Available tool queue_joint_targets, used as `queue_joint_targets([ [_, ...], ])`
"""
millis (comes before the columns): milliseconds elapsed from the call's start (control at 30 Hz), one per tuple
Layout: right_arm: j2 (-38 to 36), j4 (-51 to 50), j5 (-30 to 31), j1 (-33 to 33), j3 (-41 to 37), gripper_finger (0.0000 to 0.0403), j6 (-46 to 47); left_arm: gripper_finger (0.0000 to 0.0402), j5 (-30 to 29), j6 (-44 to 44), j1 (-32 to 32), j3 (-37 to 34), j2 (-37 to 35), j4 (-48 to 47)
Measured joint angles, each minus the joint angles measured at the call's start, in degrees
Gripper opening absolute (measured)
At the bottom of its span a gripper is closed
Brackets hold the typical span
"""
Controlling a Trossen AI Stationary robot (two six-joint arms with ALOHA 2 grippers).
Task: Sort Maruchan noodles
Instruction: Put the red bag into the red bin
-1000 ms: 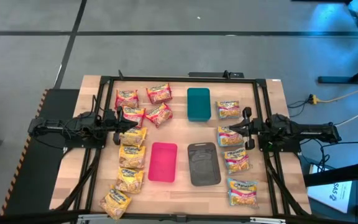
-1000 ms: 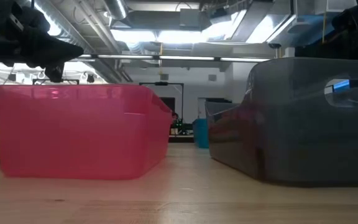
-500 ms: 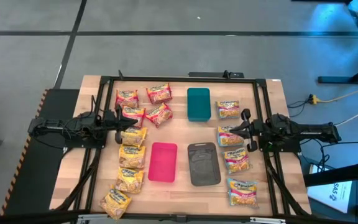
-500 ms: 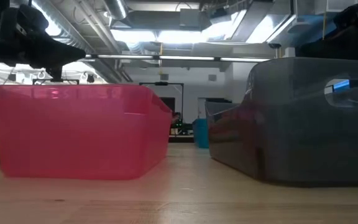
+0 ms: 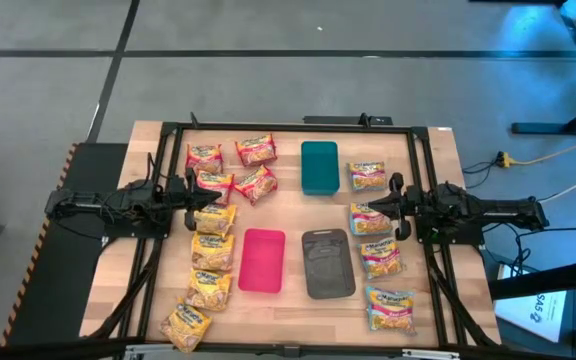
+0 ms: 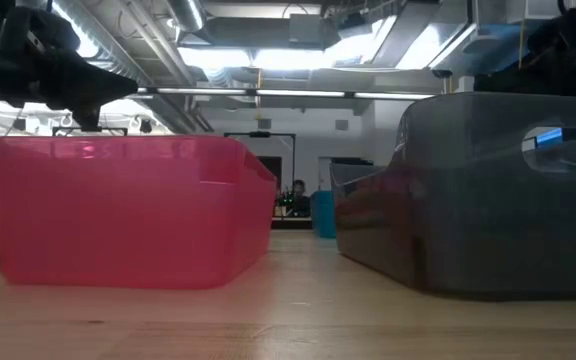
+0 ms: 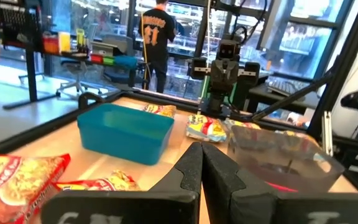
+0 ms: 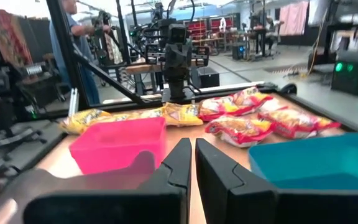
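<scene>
Wooden table [image 5: 288, 210] with crinkly red, yellow, blue-pink noodle packets [image 5: 213, 250]; both end effectors pressed together, empty.

No readable text; print on noodle packets [image 5: 213, 219] too small.

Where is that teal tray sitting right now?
From above, the teal tray sits at the table's far middle, between the red noodle packets and a yellow packet.

teal tray [image 5: 319, 166] | pink tray [image 5: 262, 261] | grey tray [image 5: 327, 263] | wooden table [image 5: 286, 209]
</scene>
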Motion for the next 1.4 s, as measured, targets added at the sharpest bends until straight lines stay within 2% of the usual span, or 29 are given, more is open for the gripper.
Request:
queue_joint_targets([
  [100,0.0,0.17,0.11,0.0,0.0,0.0024,3.26,0.0,-0.14,-0.41,0.0,0.0,-0.02,0.06],
  [333,0.0,2.45,1.54,0.0,0.0,0.0023,3.27,0.0,-0.16,-0.5,0.0,0.0,0.0,1.1],
  [567,-0.04,17.43,2.0,0.01,0.0,0.0023,3.4,0.0,-1.09,-0.51,0.01,0.07,0.0,15.6],
  [667,-0.02,19.33,5.1,0.0,0.41,0.0023,4.13,0.0,-0.88,-1.81,0.01,2.87,0.7,16.17],
  [767,0.03,17.52,6.3,0.0,2.68,0.0023,5.68,0.0,1.04,-0.13,0.0,9.73,2.42,9.99],
  [933,3.08,7.63,6.12,0.0,10.1,0.0023,5.83,0.0,0.51,2.83,0.0,25.02,11.14,-14.85],
  [1167,14.62,-2.51,6.4,0.0,23.44,0.0023,3.2,0.0,0.99,6.47,0.0,37.56,23.48,-19.89],
  [1300,21.27,-11.14,6.51,0.0,29.76,0.0023,1.06,0.0,-4.03,9.17,0.0,43.5,26.83,-28.63],
  [1400,24.6,-14.03,5.62,0.0,32.38,0.0023,0.31,0.0,-6.21,13.23,0.0,45.79,27.65,-33.86],
])
